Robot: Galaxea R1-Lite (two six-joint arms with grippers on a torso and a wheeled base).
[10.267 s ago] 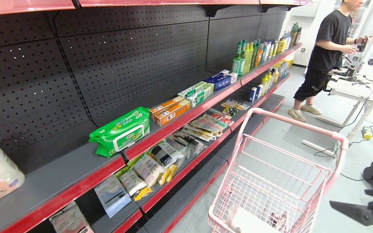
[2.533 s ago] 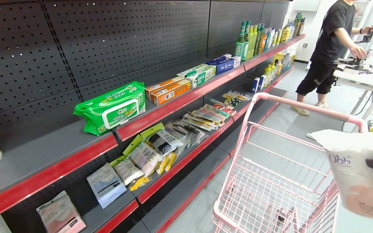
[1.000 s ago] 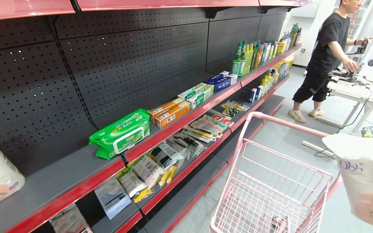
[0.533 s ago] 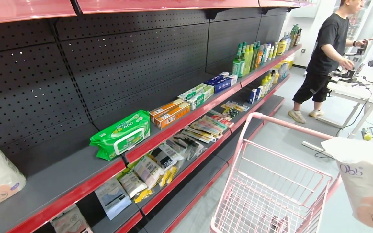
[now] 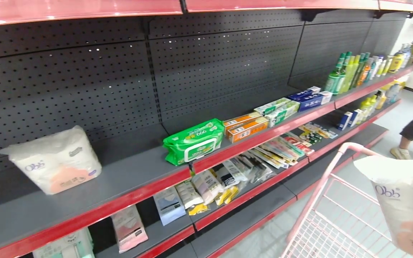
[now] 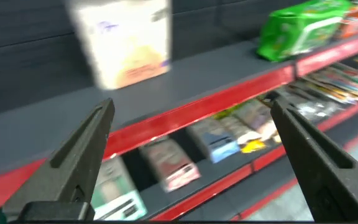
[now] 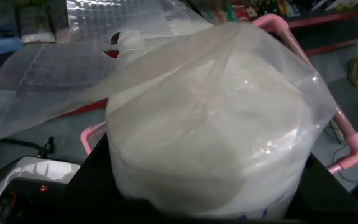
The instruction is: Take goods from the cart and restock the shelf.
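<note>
Several tiers of shelf [image 5: 131, 175] run across the front and left; the middle deck is the target. Pink cart [image 5: 351, 145] stands at lower right, its rim between the shelf and the right arm. Held tissue pack [image 5: 403, 208] hangs over the cart, upright, loose film bunched on top, clamped between the dark fingers of the right end effector [image 7: 207, 193]. Judgement: the placement turns on the bare deck that lies forward and to the left of this pack, between the shelved tissue pack [image 5: 56, 161] and the green wipes pack [image 5: 192, 141]. Held pack's long axis is roughly vertical, matching the shelved one, so no re-orienting looks needed. Cart rim and the shelf's red lip are the obstructions on the way across. Toothpaste boxes [image 5: 247, 127] sit just beyond the wipes, outside the path. Left end effector [image 6: 191, 107] is nearer the shelf, fingers spread wide, empty, facing the shelved pack.
</note>
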